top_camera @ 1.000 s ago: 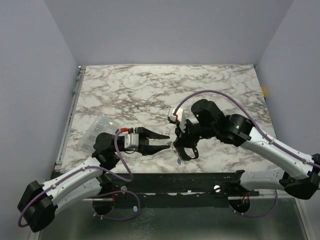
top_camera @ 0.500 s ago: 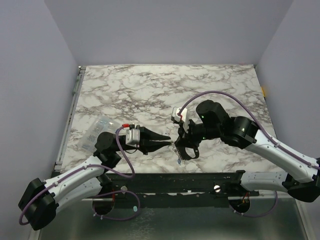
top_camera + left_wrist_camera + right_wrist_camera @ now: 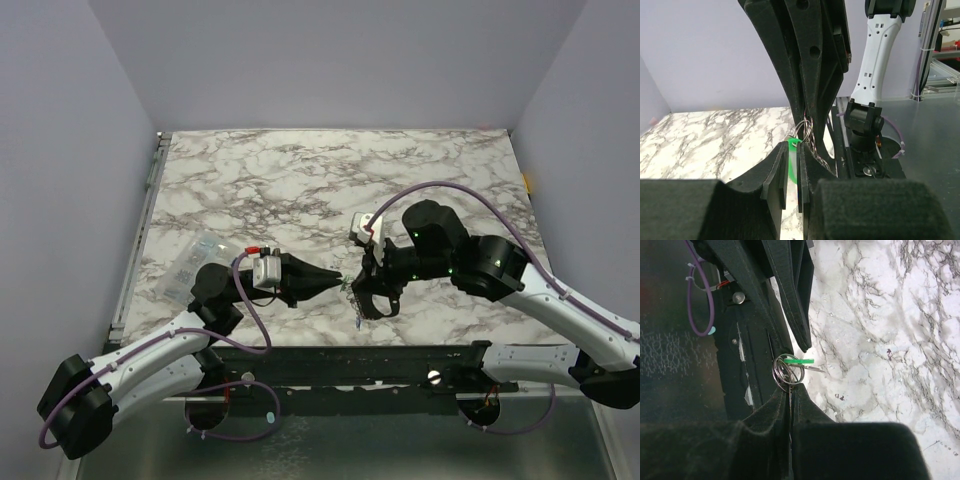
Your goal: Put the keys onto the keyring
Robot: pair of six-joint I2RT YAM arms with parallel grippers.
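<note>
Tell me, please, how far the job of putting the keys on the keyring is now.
Done: nothing for certain. A small bluish thing hanging below the keyring may be the blue key. In hand: the right gripper pinches the keyring; the left gripper is slightly open at the mint green key. Left: threading the green key; I cannot see it on.

No lettering, label, brand or number can be read in any view. The small blue marks on the clear plastic bag (image 3: pixel 196 258), lying at the near left of the scene, are too small to make out.
</note>
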